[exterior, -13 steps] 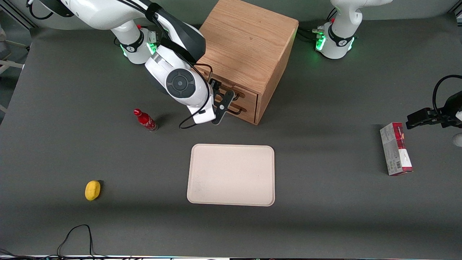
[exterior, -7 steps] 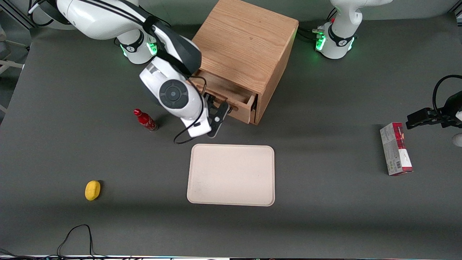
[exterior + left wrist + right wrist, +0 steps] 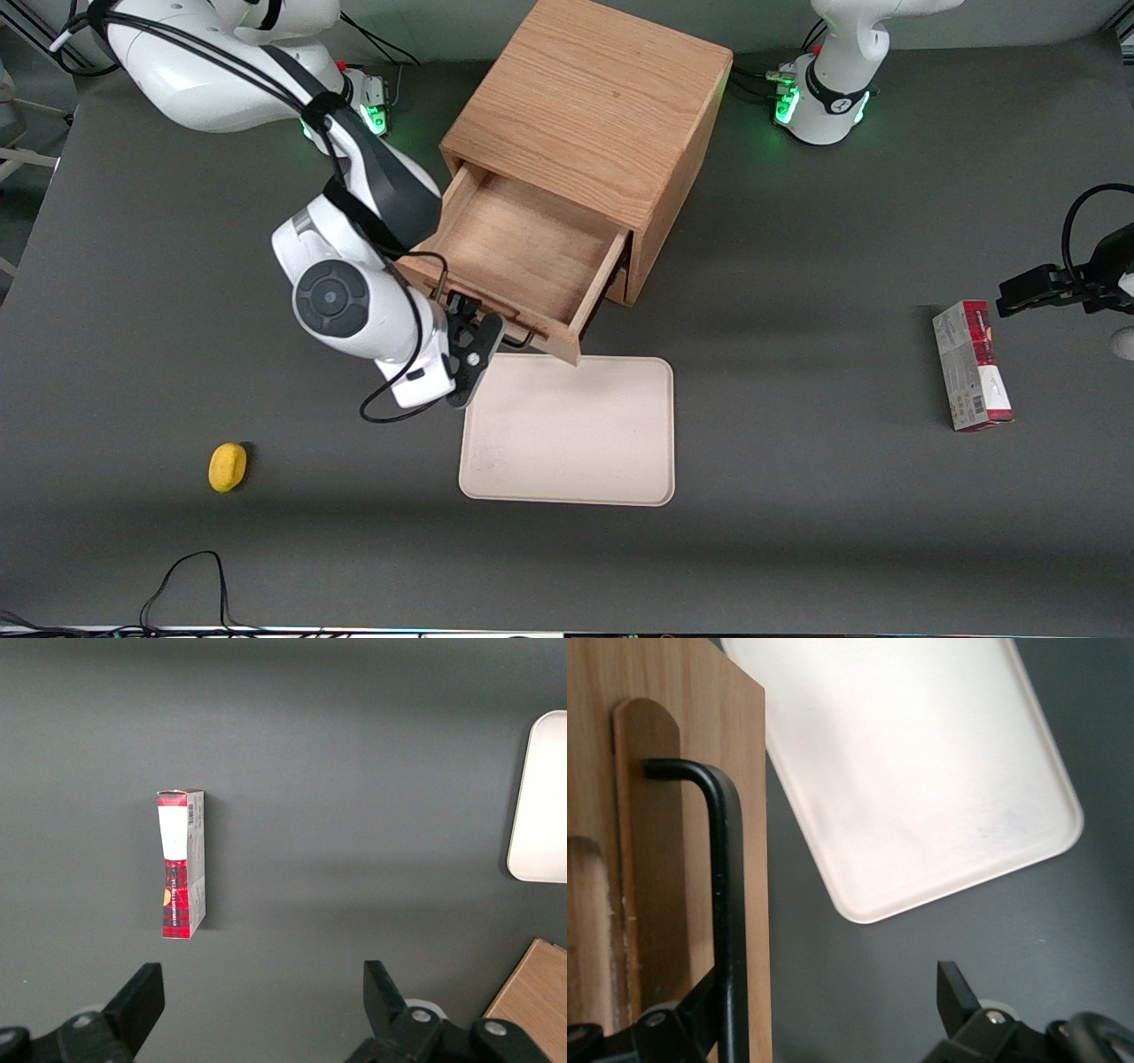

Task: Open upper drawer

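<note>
Since the upper drawer (image 3: 523,257) now stands pulled well out of the wooden cabinet (image 3: 594,115), where half a second ago only a narrow strip of its floor showed and a second ago it was shut flush, we judge the opening to be essentially done: its bare wooden floor is exposed and its front panel overhangs the edge of the cream tray (image 3: 567,434) nearest the cabinet. Our gripper (image 3: 474,341) has travelled with it toward the front camera and sits at the black bar handle (image 3: 726,904); in the right wrist view its fingers stand spread apart, one close beside the bar, the other well clear of it, so we read the hand as open with the bar between the fingers rather than clamped, though the actual contact falls outside that view. We cannot see the bottom drawer at all, as the extended one covers it. A red bottle that stood near the cabinet earlier is now out of sight, presumably hidden by the arm. The yellow object (image 3: 228,467) lies toward the working arm's end of the table, and the red and white carton (image 3: 971,365) toward the parked arm's end.
</note>
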